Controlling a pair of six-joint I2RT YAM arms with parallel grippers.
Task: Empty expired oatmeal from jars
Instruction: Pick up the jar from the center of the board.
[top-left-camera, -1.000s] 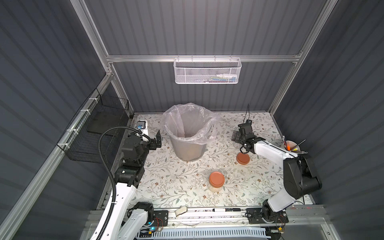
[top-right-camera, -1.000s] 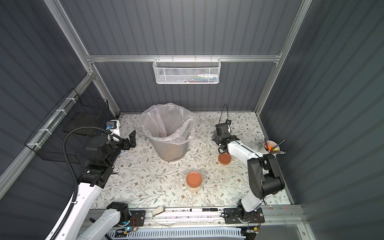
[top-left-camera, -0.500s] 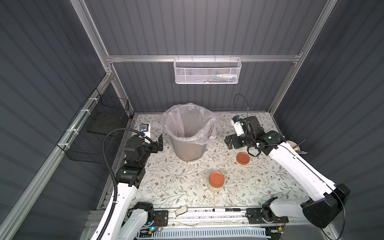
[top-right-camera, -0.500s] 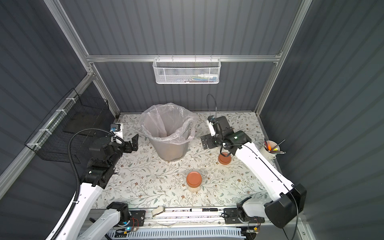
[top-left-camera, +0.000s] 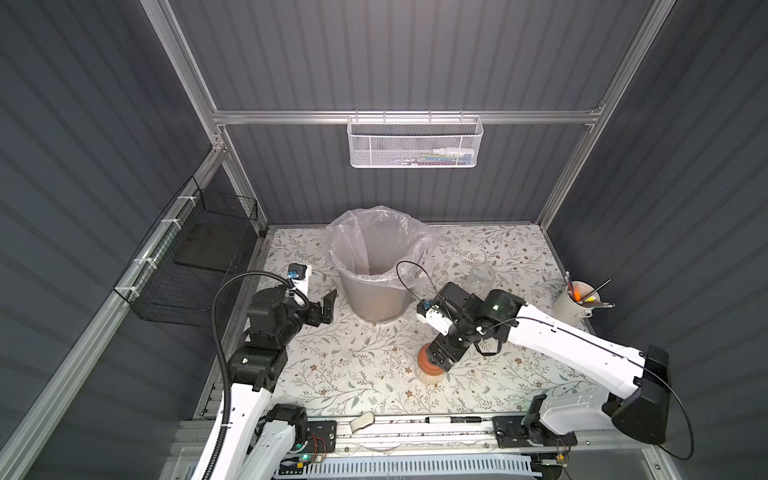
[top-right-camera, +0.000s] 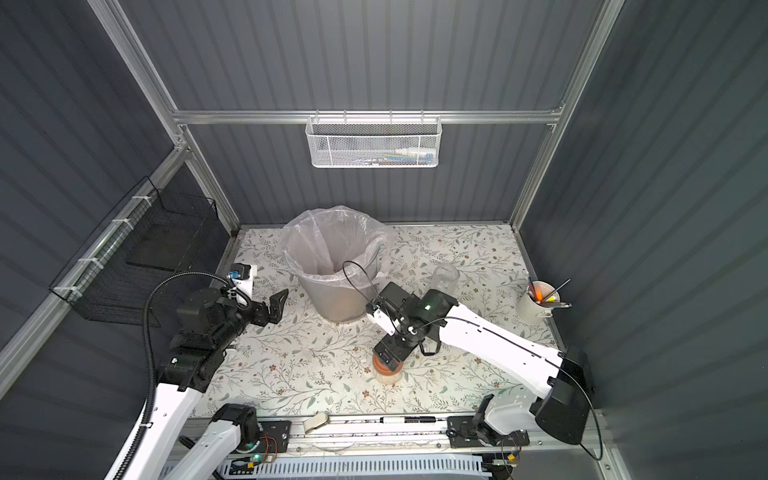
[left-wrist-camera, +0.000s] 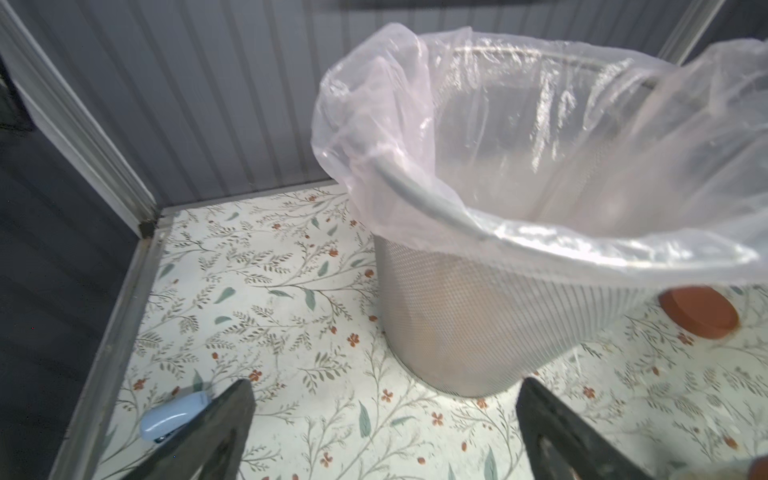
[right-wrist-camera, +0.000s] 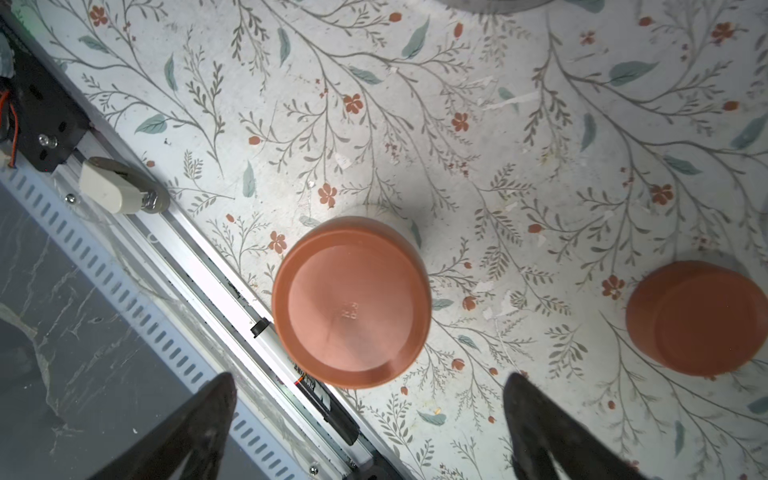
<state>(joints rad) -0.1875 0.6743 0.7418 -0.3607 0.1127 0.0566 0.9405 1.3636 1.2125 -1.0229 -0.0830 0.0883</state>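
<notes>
The full jar (top-left-camera: 430, 376) stands upright on the tabletop (top-left-camera: 365, 357), near the front edge, with its lid (right-wrist-camera: 351, 303) on. The oatmeal (top-right-camera: 387, 377) shows pale through its clear wall. The right gripper (top-left-camera: 438, 359) hangs just above this jar, and its jaws are released and wide apart (in the right wrist view the fingers (right-wrist-camera: 208, 419) do not touch the lid). The empty jar (top-left-camera: 482, 279) stands open, further back and beside the bin (top-left-camera: 376, 295). A loose lid (right-wrist-camera: 698, 318) lies flat on the tabletop, near the full jar but apart from it. The left gripper (top-left-camera: 328, 308) is in the air beside the bin, jaws released too, and it holds nothing.
</notes>
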